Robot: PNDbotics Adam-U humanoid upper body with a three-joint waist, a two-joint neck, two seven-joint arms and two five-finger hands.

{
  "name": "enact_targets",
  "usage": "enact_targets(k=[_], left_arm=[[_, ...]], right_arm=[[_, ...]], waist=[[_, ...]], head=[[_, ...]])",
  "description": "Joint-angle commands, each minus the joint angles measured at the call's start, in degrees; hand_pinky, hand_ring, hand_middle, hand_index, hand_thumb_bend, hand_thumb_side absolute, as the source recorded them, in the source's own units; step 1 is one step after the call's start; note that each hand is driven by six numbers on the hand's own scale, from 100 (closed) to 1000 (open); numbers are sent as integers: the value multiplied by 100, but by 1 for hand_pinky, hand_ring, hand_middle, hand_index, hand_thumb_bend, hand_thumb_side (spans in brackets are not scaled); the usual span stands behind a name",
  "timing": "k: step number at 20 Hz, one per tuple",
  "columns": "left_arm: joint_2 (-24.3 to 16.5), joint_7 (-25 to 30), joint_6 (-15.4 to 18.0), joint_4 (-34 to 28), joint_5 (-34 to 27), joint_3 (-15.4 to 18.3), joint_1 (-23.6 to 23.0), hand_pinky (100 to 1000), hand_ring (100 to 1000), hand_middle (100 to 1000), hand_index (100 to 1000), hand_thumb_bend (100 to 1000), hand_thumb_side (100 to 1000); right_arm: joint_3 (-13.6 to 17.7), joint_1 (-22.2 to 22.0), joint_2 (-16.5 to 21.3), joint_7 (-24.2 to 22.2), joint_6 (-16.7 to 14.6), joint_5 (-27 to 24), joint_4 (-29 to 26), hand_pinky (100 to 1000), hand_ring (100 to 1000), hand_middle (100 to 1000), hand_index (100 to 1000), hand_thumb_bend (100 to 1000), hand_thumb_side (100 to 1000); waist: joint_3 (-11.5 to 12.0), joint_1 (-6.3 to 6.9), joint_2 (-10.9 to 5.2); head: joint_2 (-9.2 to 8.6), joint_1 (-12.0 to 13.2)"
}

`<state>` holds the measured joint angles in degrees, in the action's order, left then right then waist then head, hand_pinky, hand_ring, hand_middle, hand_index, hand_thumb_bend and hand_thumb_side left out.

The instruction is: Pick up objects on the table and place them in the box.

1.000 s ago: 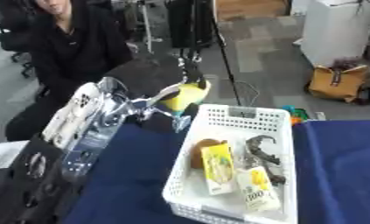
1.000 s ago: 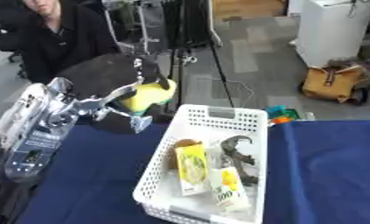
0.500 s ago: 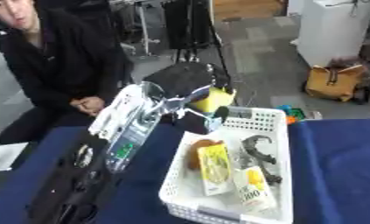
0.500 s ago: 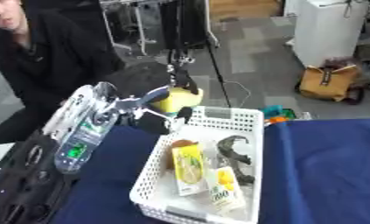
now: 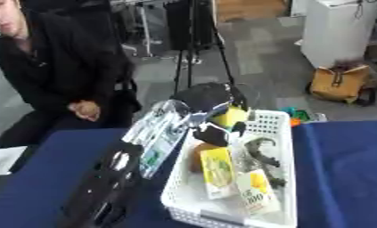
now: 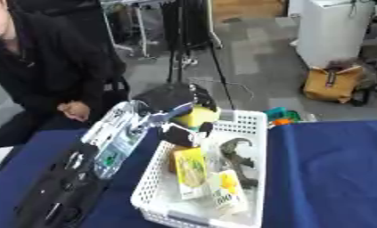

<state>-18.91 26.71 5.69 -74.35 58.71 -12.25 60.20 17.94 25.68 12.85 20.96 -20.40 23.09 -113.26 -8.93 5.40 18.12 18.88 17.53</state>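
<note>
My left hand (image 5: pixel 209 101) reaches in from the lower left and hovers over the far left corner of the white basket (image 5: pixel 276 214). Its fingers are curled round a yellow object (image 5: pixel 229 116), which hangs just above the basket's far end. Inside the basket lie a yellow packet (image 5: pixel 217 171), a yellow and white carton (image 5: pixel 257 193), a dark curved object (image 5: pixel 261 152) and something brown (image 5: pixel 197 156). The basket stands on a table covered in blue cloth (image 5: pixel 339 169). My right hand shows in neither view.
A seated person in black (image 5: pixel 51 71) is at the far left edge of the table, hands clasped, not touching anything. White paper (image 5: pixel 0 159) lies at the left edge. Beyond the table stand a tripod (image 5: pixel 193 53) and a tan bag (image 5: pixel 339 83) on the floor.
My left arm has carried the yellow object to the right, from beside the basket's left edge to above its far corner. The camera has barely shifted.
</note>
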Motion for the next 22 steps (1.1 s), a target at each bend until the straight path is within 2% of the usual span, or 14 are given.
enact_targets(k=[1, 2, 5, 6, 7, 8, 9, 10, 11, 13, 14, 15, 22], left_arm=[[42, 19, -9, 260, -191, 11, 147, 546, 708, 771, 932, 100, 247], [60, 69, 4, 329, -297, 14, 154, 614, 765, 811, 980, 100, 245], [94, 238, 36, 476, -678, 56, 190, 651, 789, 849, 1000, 100, 248], [101, 280, 31, 510, -799, 71, 205, 683, 818, 874, 1000, 100, 393], [116, 319, 41, 543, -949, 86, 229, 725, 856, 899, 1000, 100, 611], [117, 346, 47, 569, -1069, 95, 247, 735, 860, 901, 1000, 100, 676], [135, 369, 50, 596, -1228, 115, 264, 767, 874, 907, 1000, 100, 873], [137, 389, 45, 620, -1366, 125, 278, 783, 886, 915, 1000, 100, 948], [147, 425, 52, 638, -1505, 126, 295, 865, 950, 971, 1000, 100, 1000], [155, 508, 57, 664, -1737, 127, 318, 950, 1000, 1000, 1000, 100, 1000], [155, 550, 51, 674, -1830, 129, 327, 950, 1000, 1000, 1000, 100, 1000], [157, 595, 48, 682, -1902, 130, 334, 1000, 1000, 1000, 1000, 100, 1000], [138, 965, 108, 625, -1956, 122, 356, 1000, 1000, 1000, 1000, 100, 1000]], right_arm=[[-18, 72, 47, -20, -11, -31, -133, 591, 529, 491, 656, 100, 885], [-19, 75, 45, -23, -12, -33, -133, 591, 529, 491, 656, 100, 886], [-24, 88, 43, -26, -16, -37, -133, 590, 529, 491, 656, 100, 886], [-26, 90, 42, -27, -17, -38, -133, 590, 529, 491, 656, 100, 886], [-32, 93, 40, -31, -19, -40, -133, 590, 529, 491, 656, 100, 886], [-34, 94, 38, -35, -21, -41, -133, 590, 529, 491, 656, 100, 886], [-37, 96, 36, -39, -23, -44, -133, 590, 529, 491, 656, 100, 886], [-39, 98, 36, -41, -24, -46, -133, 590, 529, 491, 656, 100, 886], [-43, 101, 34, -44, -26, -48, -133, 590, 529, 491, 656, 100, 887], [-47, 104, 32, -50, -29, -52, -133, 589, 529, 491, 656, 100, 887], [-48, 105, 31, -52, -30, -53, -133, 589, 529, 491, 656, 100, 887], [-48, 106, 30, -54, -30, -55, -133, 589, 529, 491, 656, 100, 887], [-44, 99, 33, -58, -27, -56, -133, 587, 529, 491, 657, 100, 887]], waist=[[-16, -31, -100], [-22, -31, -97], [-38, -30, -91], [-42, -29, -90], [-50, -26, -87], [-54, -24, -85], [-57, -25, -84], [-58, -24, -84], [-62, -24, -83], [-68, -24, -81], [-69, -23, -80], [-72, -23, -80], [-69, -18, -81]], head=[[-66, 19], [-67, 14], [-55, 3], [-53, 3], [-53, 5], [-52, 6], [-48, 9], [-45, 9], [-43, 14], [-43, 17], [-43, 16], [-43, 16], [-36, 8]])
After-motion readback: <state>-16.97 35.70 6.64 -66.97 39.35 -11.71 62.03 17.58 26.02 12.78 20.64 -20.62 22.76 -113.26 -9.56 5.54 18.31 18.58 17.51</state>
